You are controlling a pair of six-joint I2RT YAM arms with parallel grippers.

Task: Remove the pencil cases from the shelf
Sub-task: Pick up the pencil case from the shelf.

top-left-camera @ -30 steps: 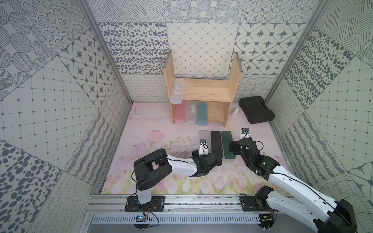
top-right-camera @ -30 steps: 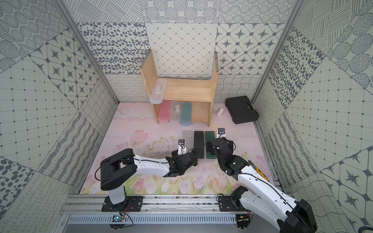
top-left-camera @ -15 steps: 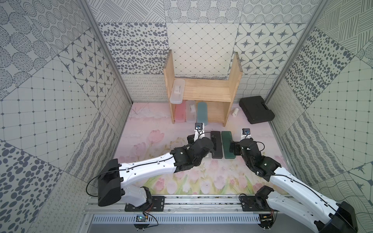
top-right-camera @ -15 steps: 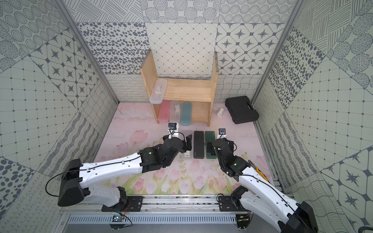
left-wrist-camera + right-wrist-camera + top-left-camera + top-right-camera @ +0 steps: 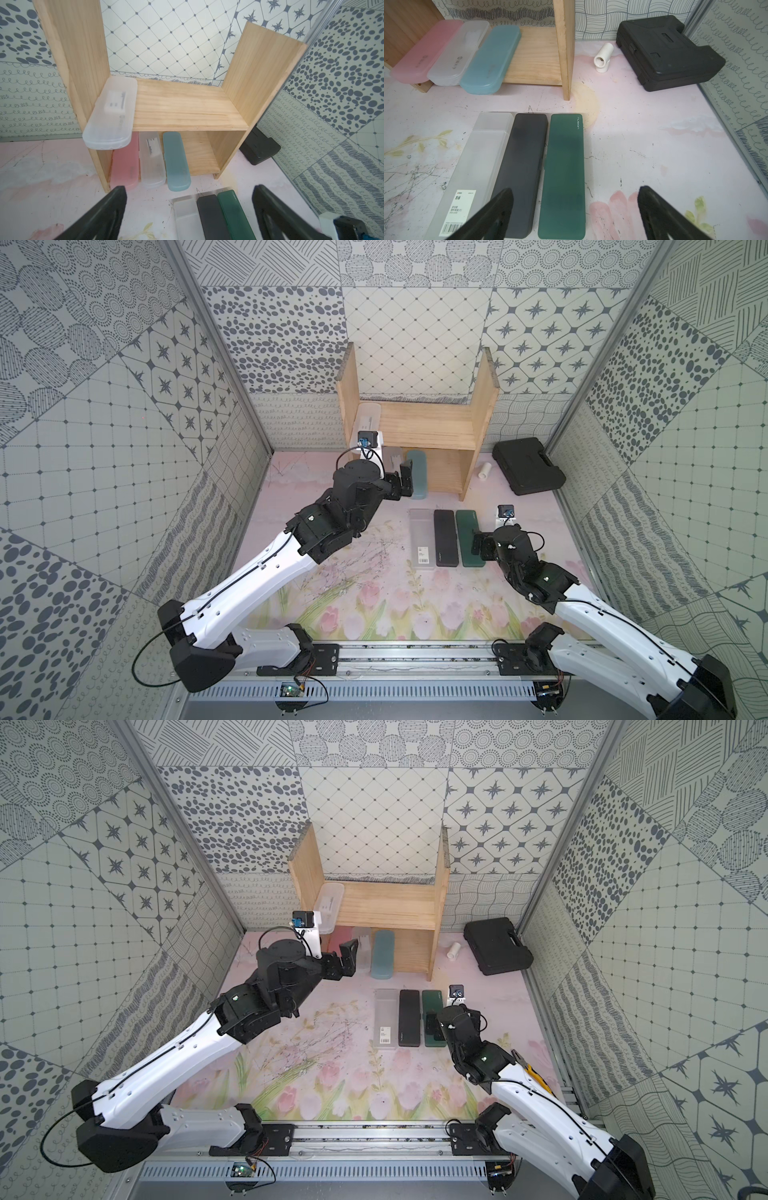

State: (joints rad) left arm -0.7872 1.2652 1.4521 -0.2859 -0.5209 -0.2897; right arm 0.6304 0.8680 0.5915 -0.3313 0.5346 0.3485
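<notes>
The left gripper point(image 5: 348, 962) has swung up to the shelf point(image 5: 187, 108), jaws spread and empty. The pink case point(image 5: 124, 166), frosted case point(image 5: 152, 166) and light blue case point(image 5: 176, 162) lie end-on just ahead, on the lower board; the right gripper point(image 5: 477, 545), also spread, sits farther.

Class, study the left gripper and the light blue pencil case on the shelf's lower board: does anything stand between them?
Nothing visible does. The open left gripper faces the light blue pencil case, whose front end sticks out of the shelf; only bare mat lies between.
</notes>
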